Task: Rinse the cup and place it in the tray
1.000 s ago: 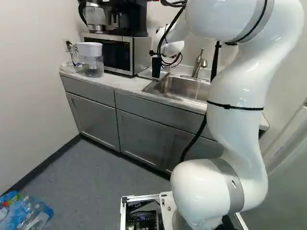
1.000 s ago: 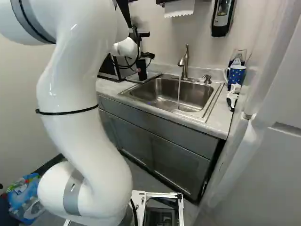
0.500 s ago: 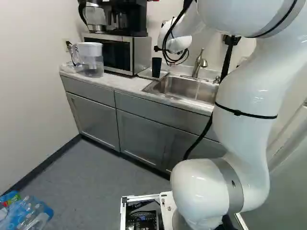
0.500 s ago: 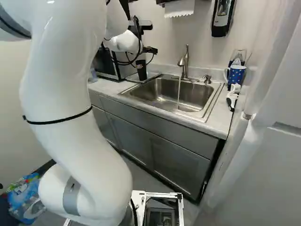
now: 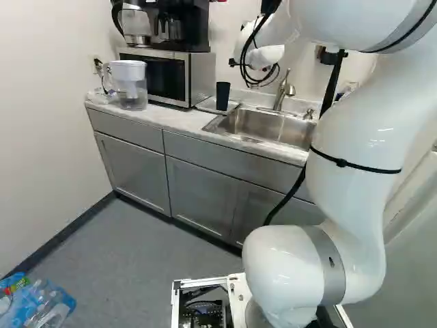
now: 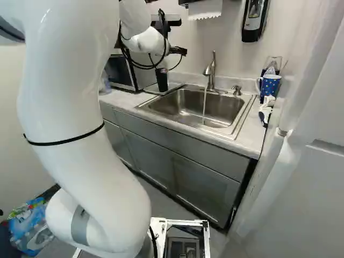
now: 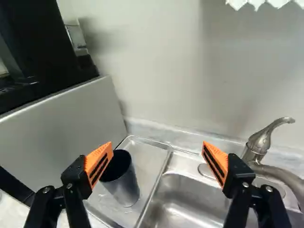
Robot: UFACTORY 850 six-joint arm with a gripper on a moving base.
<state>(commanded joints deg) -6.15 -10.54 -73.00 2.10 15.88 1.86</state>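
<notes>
Pincer (image 7: 157,144) released, spread wide; cup (image 7: 125,187) upright in tray (image 7: 146,161). I should back off straight and slow, so nothing nudges cup.

1. No words, numbers or signs can be read in any view.
2. The bottle pack (image 5: 42,306), low at the left of the left base view, has a coloured wrapper; any lettering on it is too small to tell.
</notes>
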